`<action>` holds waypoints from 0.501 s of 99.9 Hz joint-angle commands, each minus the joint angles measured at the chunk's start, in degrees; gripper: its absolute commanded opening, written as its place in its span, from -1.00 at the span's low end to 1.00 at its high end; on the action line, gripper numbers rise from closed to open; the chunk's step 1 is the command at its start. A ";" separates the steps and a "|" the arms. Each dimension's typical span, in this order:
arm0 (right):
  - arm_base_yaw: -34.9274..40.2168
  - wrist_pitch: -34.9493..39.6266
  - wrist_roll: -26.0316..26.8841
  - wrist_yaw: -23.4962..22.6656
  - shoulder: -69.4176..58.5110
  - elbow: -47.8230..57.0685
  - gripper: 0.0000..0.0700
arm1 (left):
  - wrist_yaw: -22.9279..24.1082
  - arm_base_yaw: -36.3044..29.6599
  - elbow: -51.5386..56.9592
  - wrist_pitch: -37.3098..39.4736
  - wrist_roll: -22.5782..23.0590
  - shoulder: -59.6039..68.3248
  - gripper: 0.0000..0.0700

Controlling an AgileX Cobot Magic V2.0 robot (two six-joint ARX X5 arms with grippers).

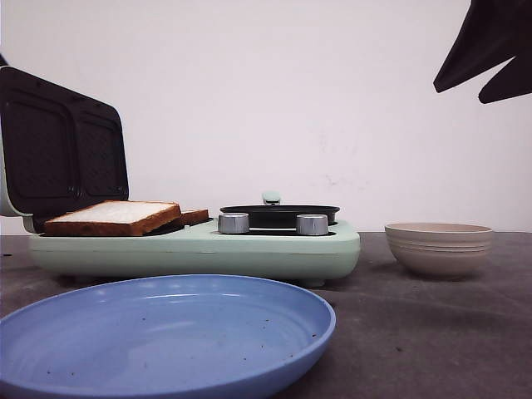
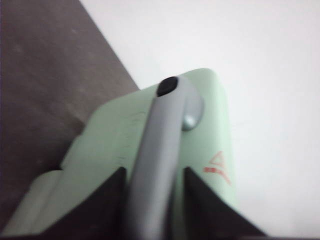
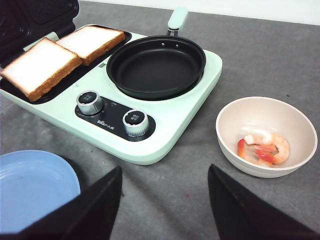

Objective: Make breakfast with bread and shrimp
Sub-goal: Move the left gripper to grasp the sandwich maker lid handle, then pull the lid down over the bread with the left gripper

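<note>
Two slices of bread [image 1: 112, 216] [image 3: 40, 67] lie side by side on the dark plate of the mint-green sandwich maker [image 1: 199, 249]; the second slice [image 3: 92, 41] is the farther one. Shrimp [image 3: 265, 147] lie in the beige bowl [image 1: 439, 248] [image 3: 265, 102] to the right of the appliance. My left gripper [image 2: 154, 170] is shut on the grey handle [image 2: 160, 145] of the raised lid [image 1: 62, 150]. High at the right, my right gripper [image 1: 459, 91] [image 3: 165, 170] hangs open over bare table in front of the appliance.
An empty black frying pan [image 3: 156, 67] sits on the appliance's right half, behind two silver knobs [image 3: 90, 101]. A blue plate [image 1: 166, 332] [image 3: 35, 185] lies at the table's front. A white wall stands behind the grey table [image 3: 260, 55].
</note>
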State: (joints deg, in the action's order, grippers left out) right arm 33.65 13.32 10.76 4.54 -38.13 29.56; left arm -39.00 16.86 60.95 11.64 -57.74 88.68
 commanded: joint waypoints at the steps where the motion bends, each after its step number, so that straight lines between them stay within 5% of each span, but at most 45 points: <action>1: 0.33 -0.42 0.61 0.02 -0.37 0.48 -0.06 | -0.42 0.11 0.74 0.81 1.11 0.94 -0.97; 50: 0.33 -0.42 0.61 0.02 -0.37 0.48 -0.06 | -1.01 -1.31 0.74 0.81 3.45 0.94 -0.97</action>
State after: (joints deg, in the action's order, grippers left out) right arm 33.65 13.32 10.76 4.54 -38.13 29.56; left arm -39.20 16.47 60.95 11.55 -58.39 88.68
